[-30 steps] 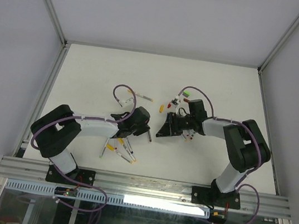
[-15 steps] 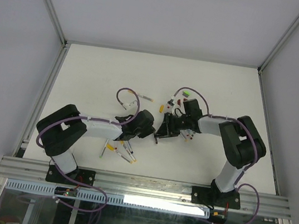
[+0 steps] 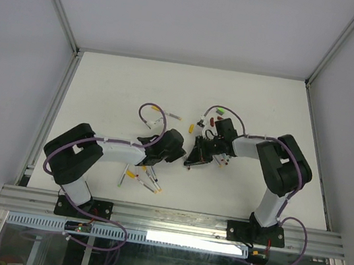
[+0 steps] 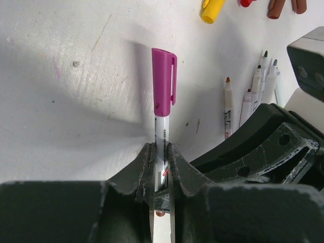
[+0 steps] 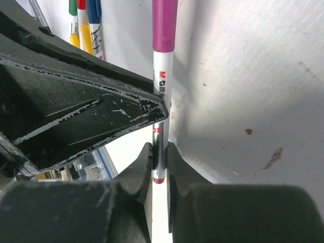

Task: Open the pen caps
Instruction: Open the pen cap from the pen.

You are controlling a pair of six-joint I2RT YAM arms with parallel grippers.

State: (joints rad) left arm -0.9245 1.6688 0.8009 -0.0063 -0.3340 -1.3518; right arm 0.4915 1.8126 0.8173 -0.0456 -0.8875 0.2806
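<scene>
Near the middle of the white table, a little toward its near edge, the left gripper is clamped tight on a thin white pen barrel. The stubby magenta plastic pen cap sits on the barrel's far end, clear of the fingertips. The right gripper is pinched onto the same barrel's tail, with the cap well beyond its fingers too. A loose yellow cap lies farther out on the table.
</scene>
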